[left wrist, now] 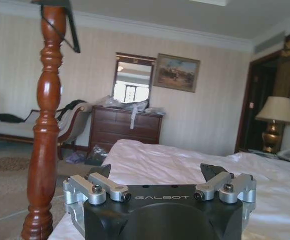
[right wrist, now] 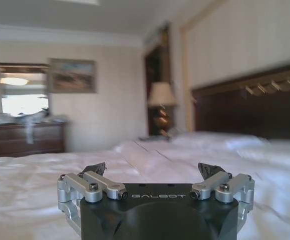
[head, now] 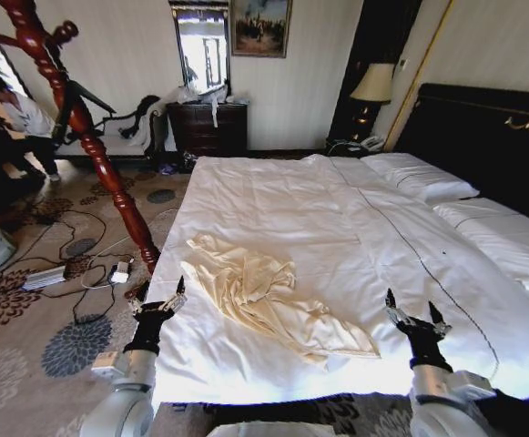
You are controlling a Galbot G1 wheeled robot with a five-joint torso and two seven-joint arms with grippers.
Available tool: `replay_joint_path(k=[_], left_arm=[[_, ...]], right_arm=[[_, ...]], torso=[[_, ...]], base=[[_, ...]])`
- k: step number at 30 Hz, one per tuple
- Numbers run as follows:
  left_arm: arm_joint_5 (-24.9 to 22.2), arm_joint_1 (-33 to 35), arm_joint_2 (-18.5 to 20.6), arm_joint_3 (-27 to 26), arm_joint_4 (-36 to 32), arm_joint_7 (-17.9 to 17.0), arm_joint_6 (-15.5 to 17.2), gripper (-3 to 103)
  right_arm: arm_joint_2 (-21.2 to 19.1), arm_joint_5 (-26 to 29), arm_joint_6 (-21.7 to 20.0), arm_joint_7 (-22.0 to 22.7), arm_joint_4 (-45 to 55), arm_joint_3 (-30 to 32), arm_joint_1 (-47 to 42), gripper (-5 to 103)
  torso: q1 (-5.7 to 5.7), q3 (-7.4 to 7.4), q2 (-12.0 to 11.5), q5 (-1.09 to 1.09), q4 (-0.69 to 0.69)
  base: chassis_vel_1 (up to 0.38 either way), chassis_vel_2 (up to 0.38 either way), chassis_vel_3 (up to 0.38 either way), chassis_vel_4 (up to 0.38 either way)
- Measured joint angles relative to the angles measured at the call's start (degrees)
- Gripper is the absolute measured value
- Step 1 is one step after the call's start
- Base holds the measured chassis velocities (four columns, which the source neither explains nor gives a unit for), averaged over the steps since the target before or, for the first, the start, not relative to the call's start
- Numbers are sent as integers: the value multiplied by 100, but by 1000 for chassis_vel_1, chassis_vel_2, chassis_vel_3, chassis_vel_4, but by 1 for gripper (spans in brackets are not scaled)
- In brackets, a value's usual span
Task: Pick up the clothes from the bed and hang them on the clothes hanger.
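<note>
White bed point(head: 337, 209) carries our crumpled clothes point(head: 269, 300) near its front edge; thin and limp, we'd pinch a raised fold. Left gripper point(head: 159, 300) and right gripper point(head: 414, 314) hover with jaws wide.

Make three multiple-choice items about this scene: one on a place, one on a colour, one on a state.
1. Where does the shirt lie?
A. on the bed
B. on the carpet
C. on the dresser

2. What colour is the shirt?
A. black
B. cream
C. red

3. How are the left gripper and right gripper?
A. both shut
B. one holding the shirt
C. both open

Answers: 1 A, it sits crumpled on the white duvet near the foot; 2 B, pale yellow against white sheets; 3 C, fingers spread with nothing between them.
</note>
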Motion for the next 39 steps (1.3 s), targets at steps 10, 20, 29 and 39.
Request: replay_joint_path(k=[10,20,29,39], left_arm=[[206,338,428,-153,-131,155,-219,100],[444,545,77,-173,-293,161,-368,100],[461,686,-115,-229,-488,158,-408,100],[667,617,-47,-782,17,-24,-561,100]], right_arm=[[-389,-979,404,-494,-232,-115,227,100],[-1116,-428,181,-190,-293,-346,529,100],[-1174,-384,158,-134,-295,-439,556,100],[-1856,714,-203,330,-483,-940,618,100]], torso=[[1,0,0,0,-1],[1,0,0,1,0],[0,0,0,1,0],[1,0,0,2,0]], base=[[0,0,0,0],[0,0,0,0],[0,0,0,0],[0,0,0,0]])
